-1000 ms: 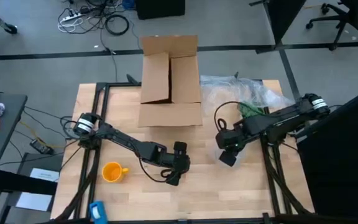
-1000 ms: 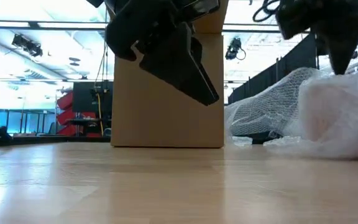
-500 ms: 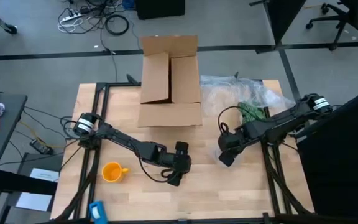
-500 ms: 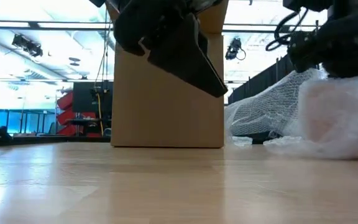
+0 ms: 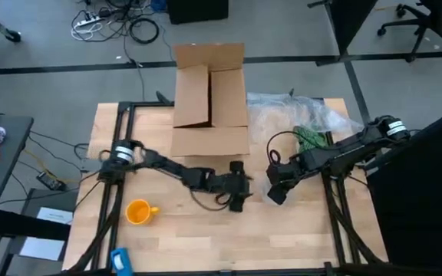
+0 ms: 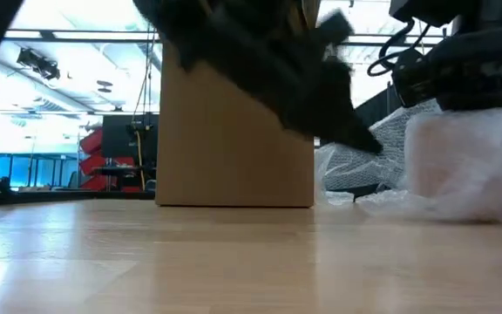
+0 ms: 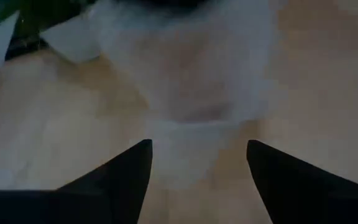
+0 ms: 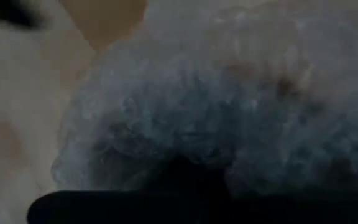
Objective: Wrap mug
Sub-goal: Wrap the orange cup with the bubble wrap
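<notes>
The mug sits alone on the wooden table near its front left corner, handle pointing right, well apart from both my grippers. My left gripper reaches across to mid-table, in front of the open cardboard box; its fingers are spread apart with nothing between them, pointing at the near edge of the bubble wrap. My right gripper is just beside it to the right, pressed down into the crumpled wrap; I cannot tell whether its fingers are parted or closed. More wrap lies heaped right of the box, over something green
</notes>
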Controlling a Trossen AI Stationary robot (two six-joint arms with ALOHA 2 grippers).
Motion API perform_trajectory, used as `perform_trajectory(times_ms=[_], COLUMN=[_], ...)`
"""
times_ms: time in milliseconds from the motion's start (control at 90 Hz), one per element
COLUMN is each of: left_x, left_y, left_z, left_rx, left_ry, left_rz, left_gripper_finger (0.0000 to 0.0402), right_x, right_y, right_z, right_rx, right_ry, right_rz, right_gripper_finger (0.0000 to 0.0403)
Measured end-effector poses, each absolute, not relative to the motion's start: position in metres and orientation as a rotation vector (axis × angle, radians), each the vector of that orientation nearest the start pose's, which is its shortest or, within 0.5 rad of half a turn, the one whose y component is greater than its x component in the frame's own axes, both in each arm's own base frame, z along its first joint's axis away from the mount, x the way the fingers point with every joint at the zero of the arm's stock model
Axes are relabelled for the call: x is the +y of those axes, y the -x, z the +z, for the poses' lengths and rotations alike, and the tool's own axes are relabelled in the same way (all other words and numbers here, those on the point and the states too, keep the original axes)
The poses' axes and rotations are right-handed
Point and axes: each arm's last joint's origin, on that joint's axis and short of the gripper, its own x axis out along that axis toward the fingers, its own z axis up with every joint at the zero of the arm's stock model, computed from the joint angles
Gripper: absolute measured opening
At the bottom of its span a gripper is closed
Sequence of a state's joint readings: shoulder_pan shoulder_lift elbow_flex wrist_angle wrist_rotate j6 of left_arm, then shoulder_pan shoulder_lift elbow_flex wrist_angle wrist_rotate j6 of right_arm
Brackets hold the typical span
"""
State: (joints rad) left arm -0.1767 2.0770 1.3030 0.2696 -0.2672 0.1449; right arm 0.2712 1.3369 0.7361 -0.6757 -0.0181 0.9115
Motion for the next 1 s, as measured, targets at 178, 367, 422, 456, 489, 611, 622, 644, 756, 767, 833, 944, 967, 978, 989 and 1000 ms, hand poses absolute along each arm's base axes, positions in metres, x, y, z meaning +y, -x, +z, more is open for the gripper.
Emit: perform_trajectory(times_ms=[178,367,422,456,489,611,622,644,756,767,833,944,967,978,989,1000], left_x=[-0.068,-0.075,-0.077,-0.079,-0.081,-0.086,-0.086,-0.086,-0.087,-0.088,-0.089,-0.089,-0.089,-0.089,-0.088,-0.088], left_y=[-0.455,-0.470,-0.477,-0.481,-0.484,-0.491,-0.491,-0.491,-0.489,-0.488,-0.488,-0.488,-0.488,-0.488,-0.488,-0.488], left_z=[0.149,0.135,0.131,0.130,0.128,0.120,0.120,0.120,0.115,0.115,0.116,0.116,0.115,0.115,0.114,0.114], left_rx=[0.393,0.339,0.350,0.354,0.359,0.404,0.406,0.411,0.443,0.445,0.441,0.451,0.455,0.457,0.460,0.462], left_ry=[-0.225,-0.151,-0.137,-0.131,-0.129,-0.148,-0.148,-0.152,-0.161,-0.163,-0.166,-0.164,-0.165,-0.165,-0.165,-0.165], left_rz=[0.026,-0.093,-0.101,-0.110,-0.119,-0.115,-0.113,-0.112,-0.111,-0.111,-0.114,-0.126,-0.126,-0.125,-0.125,-0.125], left_gripper_finger=[0.0248,0.0248,0.0248,0.0248,0.0248,0.0248,0.0248,0.0248,0.0248,0.0248,0.0248,0.0248,0.0248,0.0248,0.0248,0.0248], right_x=[0.077,0.081,0.080,0.079,0.078,0.079,0.079,0.079,0.083,0.083,0.087,0.093,0.093,0.094,0.094,0.095], right_y=[-0.220,-0.235,-0.236,-0.237,-0.239,-0.246,-0.247,-0.248,-0.251,-0.251,-0.251,-0.246,-0.244,-0.243,-0.242,-0.241], right_z=[0.189,0.210,0.205,0.200,0.195,0.170,0.168,0.165,0.164,0.166,0.180,0.217,0.227,0.231,0.235,0.239], right_rx=[1.252,1.164,1.194,1.217,1.249,1.380,1.390,1.408,1.475,1.479,1.489,1.463,1.455,1.448,1.444,1.442], right_ry=[-0.618,-0.628,-0.594,-0.577,-0.561,-0.482,-0.476,-0.471,-0.443,-0.439,-0.419,-0.394,-0.395,-0.398,-0.400,-0.402], right_rz=[-0.249,-0.213,-0.235,-0.253,-0.267,-0.302,-0.301,-0.300,-0.286,-0.288,-0.300,-0.351,-0.357,-0.357,-0.359,-0.360], right_gripper_finger=[0.0000,0.0000,0.0000,0.0000,0.0000,0.0000,0.0000,0.0000,0.0000,0.0000,0.0000,0.0000,0.0000,0.0000,0.0000,0.0000])
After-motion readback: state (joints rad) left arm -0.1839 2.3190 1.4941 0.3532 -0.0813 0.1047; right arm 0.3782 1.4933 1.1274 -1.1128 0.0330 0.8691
